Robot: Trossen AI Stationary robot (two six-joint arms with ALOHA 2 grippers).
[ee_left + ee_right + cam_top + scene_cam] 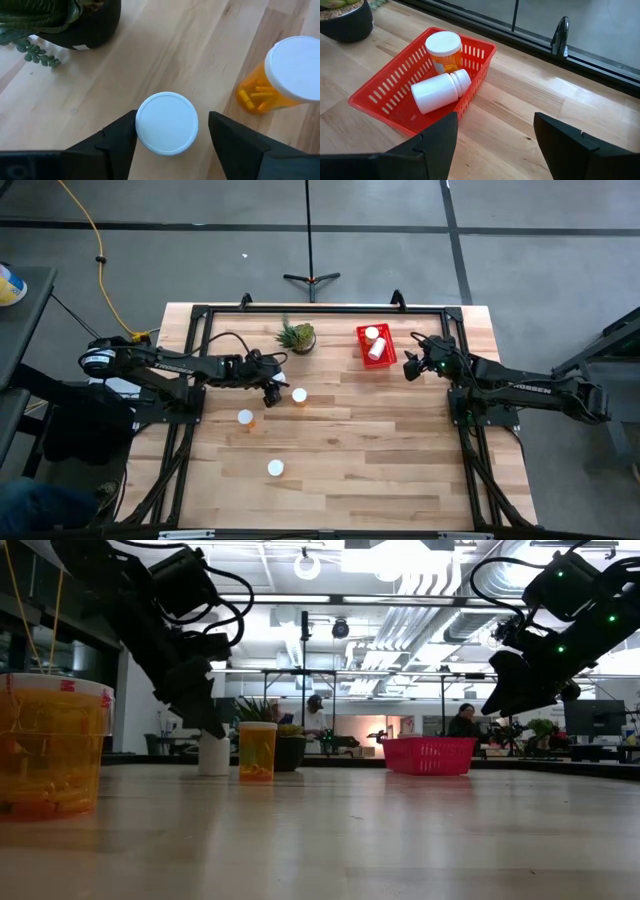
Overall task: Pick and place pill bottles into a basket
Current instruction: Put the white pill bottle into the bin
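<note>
Nearest the front edge of the wooden table (400, 470), one pill bottle (275, 468) stands upright by itself, well apart from both arms. Farther in, a second bottle (246, 418) stands upright, left of centre. Beyond it, the left gripper (172, 131) is lowered over a third bottle (167, 122); its fingers (117, 137) are spread to either side of the white cap, and the pictures do not show whether they touch it. In the low view this bottle (213, 752) appears white, standing under the gripper. A fourth bottle (299, 395) stands upright just beside the gripper, on its right, with orange pills visible through its body in the left wrist view. The potted plant (297, 335) stands near the far edge, behind the left gripper. The red basket (385, 89) sits near the far edge of the table, a little right of centre. It holds two bottles: an orange one (443, 50) upright, and an all-white one (440, 91) lying on its side in front of it. The right gripper (412, 367) hangs above the table just beside the basket's right side, its fingers released and holding nothing.
</note>
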